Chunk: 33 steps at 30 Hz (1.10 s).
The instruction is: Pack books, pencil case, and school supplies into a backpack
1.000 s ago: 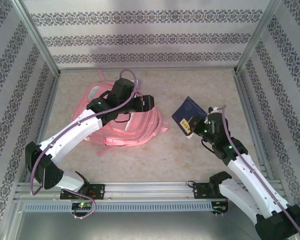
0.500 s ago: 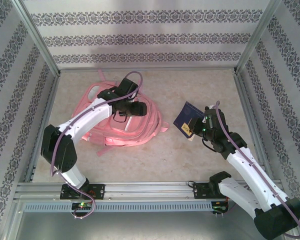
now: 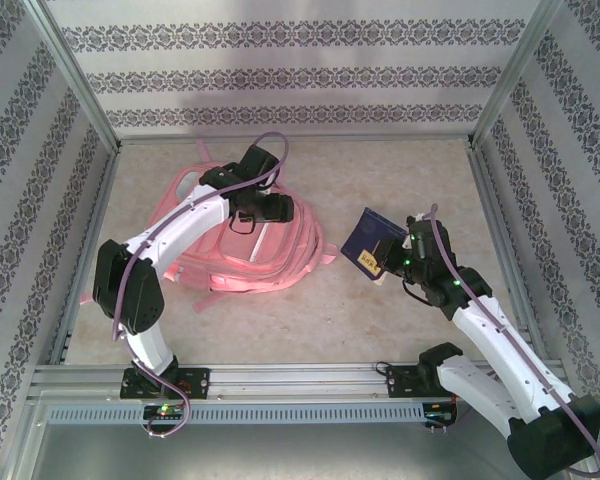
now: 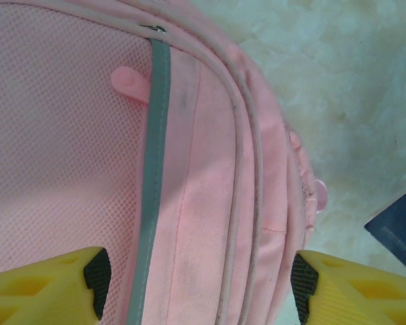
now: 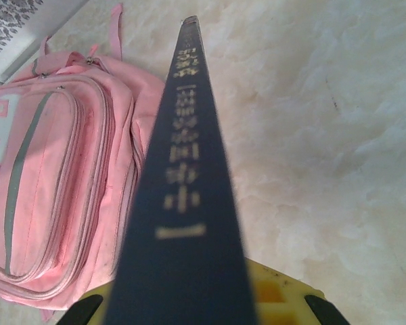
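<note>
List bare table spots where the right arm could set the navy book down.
Free: far-right corner of the table, beyond the navy book; near strip between backpack and front rail. Crowded: left-centre, backpack with left gripper over it.

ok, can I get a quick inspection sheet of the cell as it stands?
Surface: beige mottled tabletop, no spills seen.
Job's things: pink backpack lying flat left of centre, zips look shut; navy book to its right, not touching it.
Clutter: nothing seen.
Claws: left claw open over the backpack's front panel, holding nothing; right claw shut on the navy book.
Cables: left arm's cable loops above its wrist; right arm's cable arcs behind its wrist; no snag visible.
Surroundings: patterned wall panels, aluminium frame.
</note>
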{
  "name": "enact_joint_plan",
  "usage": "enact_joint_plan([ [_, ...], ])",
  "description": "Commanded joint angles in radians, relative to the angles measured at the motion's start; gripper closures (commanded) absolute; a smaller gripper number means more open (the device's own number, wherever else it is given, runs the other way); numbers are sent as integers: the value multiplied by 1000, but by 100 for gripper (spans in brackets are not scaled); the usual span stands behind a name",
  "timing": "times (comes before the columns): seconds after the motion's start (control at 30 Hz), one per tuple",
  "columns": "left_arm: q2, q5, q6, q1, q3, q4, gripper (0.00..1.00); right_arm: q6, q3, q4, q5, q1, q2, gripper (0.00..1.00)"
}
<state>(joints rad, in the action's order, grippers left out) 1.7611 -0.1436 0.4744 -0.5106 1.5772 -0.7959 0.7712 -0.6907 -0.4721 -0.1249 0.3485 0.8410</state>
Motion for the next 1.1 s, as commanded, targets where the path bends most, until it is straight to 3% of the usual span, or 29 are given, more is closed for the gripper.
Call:
enact_joint_plan([
  [0.0,48,-33,-22,7,4,-37,29,14,7,54,-21,-11,-6,100],
  [0.27,59,-33,-19,9,-34,-21,27,16,14,54,-7,-15,-28,100],
  [0.57,53,-210,11,9,-69,58,37,29,26,64,-4,-19,-12,100],
  [0.73,55,-291,10,8,-101,93,58,37,37,66,-2,-32,-16,100],
  [0.93,100,-191,-75,12,-93,26,76,42,37,65,-16,-39,-20,100],
  [1.07,127,-298,-123,14,-56,1,99,36,31,51,-11,-41,-28,100],
])
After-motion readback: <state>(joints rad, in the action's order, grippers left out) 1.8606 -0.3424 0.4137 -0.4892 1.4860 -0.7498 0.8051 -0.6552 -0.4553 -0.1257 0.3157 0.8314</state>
